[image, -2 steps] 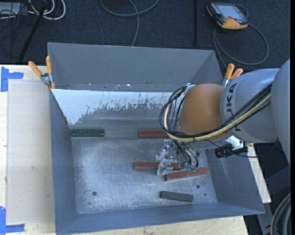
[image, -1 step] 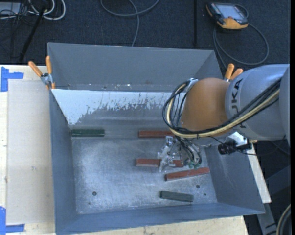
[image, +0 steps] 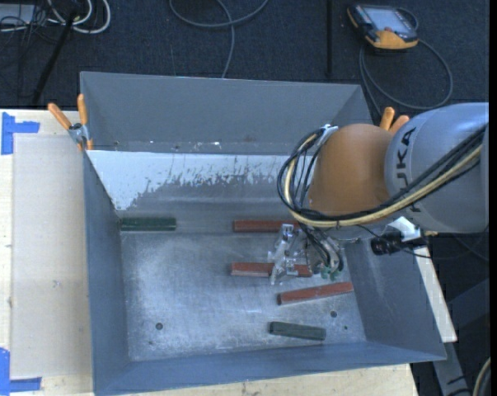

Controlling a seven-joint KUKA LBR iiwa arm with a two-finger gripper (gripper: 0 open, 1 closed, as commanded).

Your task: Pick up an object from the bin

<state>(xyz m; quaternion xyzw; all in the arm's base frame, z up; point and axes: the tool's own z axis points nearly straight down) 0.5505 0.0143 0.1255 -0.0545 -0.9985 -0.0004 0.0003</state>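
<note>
My gripper (image: 283,264) is low over the bin floor, right of the middle. Its fingers sit at the right end of a short red-brown bar (image: 250,269) lying flat there; whether they grip it is unclear. Another red-brown bar (image: 316,293) lies just below and right of the gripper, slightly tilted. A third red-brown bar (image: 256,227) lies above it, near the back wall's foot, partly hidden by the arm.
A dark green bar (image: 147,223) lies at the far left of the floor against the back wall. A dark grey-green bar (image: 297,330) rests near the front right. The arm's orange cover and cables hang over the bin's right side.
</note>
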